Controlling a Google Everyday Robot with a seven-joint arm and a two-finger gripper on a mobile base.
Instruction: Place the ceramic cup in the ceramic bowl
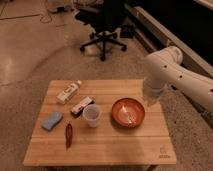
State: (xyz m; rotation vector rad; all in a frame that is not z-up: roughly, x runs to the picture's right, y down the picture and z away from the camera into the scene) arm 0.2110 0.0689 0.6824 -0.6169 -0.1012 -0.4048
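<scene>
Wooden surface (pixel 115 145) fills the lower half of the frame, on speckled floor.

Ceramic cup (pixel 92 114): upright, near centre of the surface, rim up. Stands apart from the ceramic bowl (pixel 128 112), which sits to its right, a narrow strip of bare wood between them. Bowl is empty, glossy inside with pale marks.

White arm (pixel 180 80) enters from the right edge and bends down toward the surface's right side. Hand (pixel 151 96) hangs at the arm's lower end, just up and right of the bowl, well apart from the cup. Holds nothing visible; cannot tell whether it is open or closed.

Left part of the surface:
- white bottle (pixel 69 92) lying down, upper left
- small flat packet (pixel 82 106) just up-left of the cup
- blue sponge (pixel 52 120) at far left
- slim red item (pixel 68 135) below the sponge

Black office chair (pixel 104 30) at top centre.
</scene>
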